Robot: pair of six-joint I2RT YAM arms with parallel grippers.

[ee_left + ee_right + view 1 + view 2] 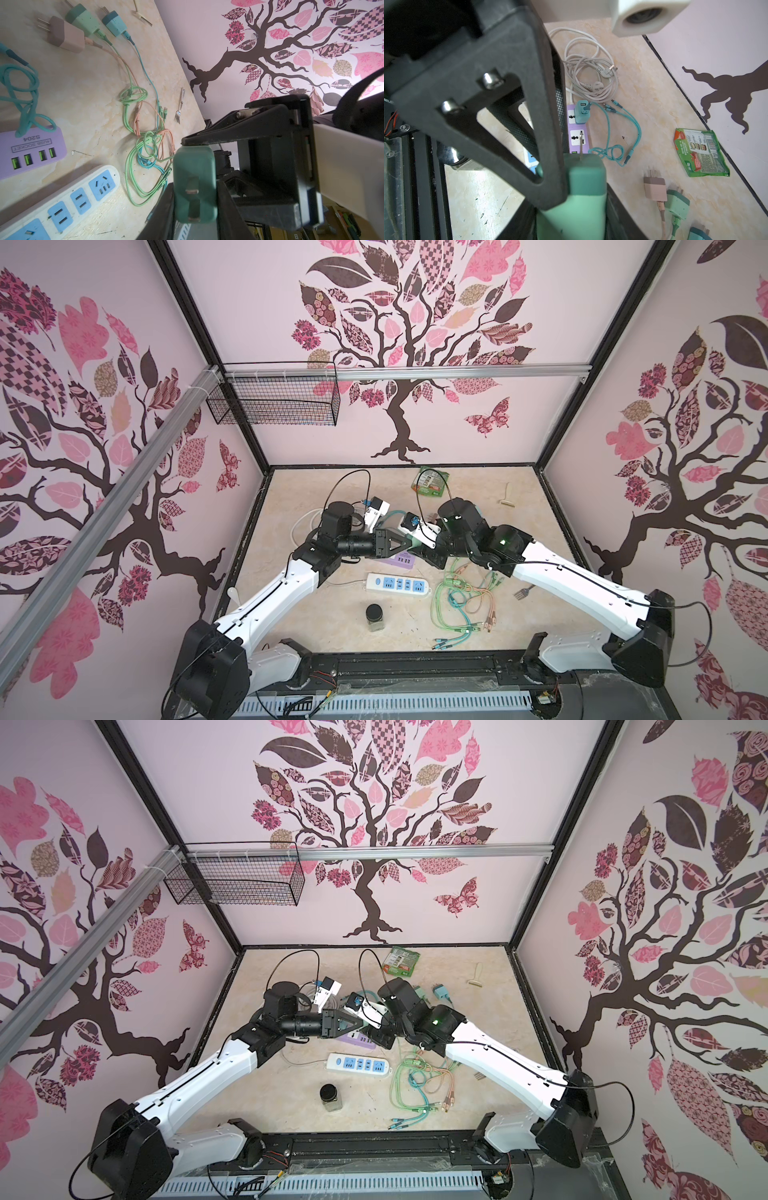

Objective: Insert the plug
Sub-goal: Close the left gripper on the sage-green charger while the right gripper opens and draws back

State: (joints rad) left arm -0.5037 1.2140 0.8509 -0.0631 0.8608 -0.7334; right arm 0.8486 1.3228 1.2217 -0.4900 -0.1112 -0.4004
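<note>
Two grippers, one plug: the left gripper (409, 545) and the right gripper (429, 547) meet nose to nose mid-table, with the green plug (194, 182) bridged between them in the air.
Right jaws: clamped on the pale mint body, the end away from the blades.
Left jaws: pressed on both flanks of the darker green head, and the left wrist view reads as a grasp.
Plug axis: it lies level, roughly 3 to 9 o'clock in both top views. The prongs (192, 186) face 9 o'clock, toward the left arm, not down.
Target below: the purple power strip (399, 562) sits just at 6 o'clock of the jaws, sockets up. A teal adapter (581, 112) fills one, and a free socket (574, 137) waits beside it.
The hinge: my call is that the blades must tip from sideways to downward before any push.
Nearer arm: neither, since both are right on it.
Materials: a matte hard-plastic shell, blocky with rounded corners, and two flat metal blades. It probably slides unless squeezed across the flat faces.
Also there: a white power strip (398, 584) with blue socket faces, further toward 6 o'clock.
</note>
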